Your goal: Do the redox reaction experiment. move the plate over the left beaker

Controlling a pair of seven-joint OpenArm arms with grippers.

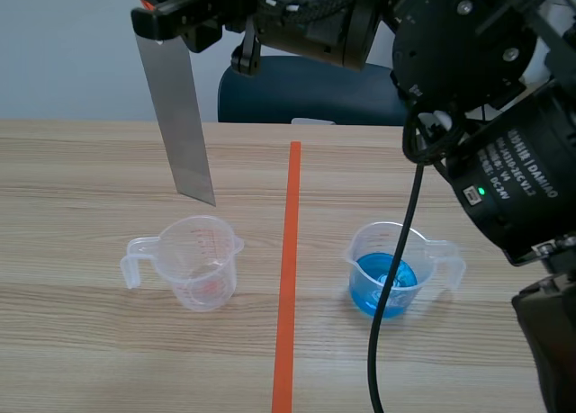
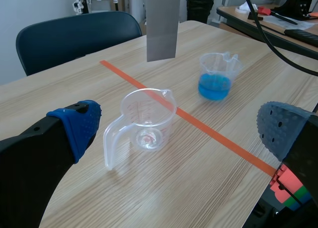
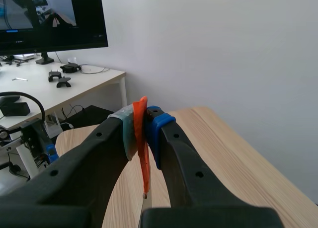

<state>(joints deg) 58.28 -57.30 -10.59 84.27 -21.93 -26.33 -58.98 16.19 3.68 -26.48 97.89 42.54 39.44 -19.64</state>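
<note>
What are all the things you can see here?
Plate: one, grey, hanging upright in the right pincer, near the empty beaker.
Empty beaker: one, clear, left of the orange tape line.
Blue-liquid beaker: one, clear, right of the line.
Chair: one, dark blue, behind the table.
Table: one, light wood.
Cable: one, black, crossing in front of the blue-liquid beaker.
Left pincer: one, black, open, held back from the empty beaker.
Right pincer: one, black, shut on the plate.
</note>
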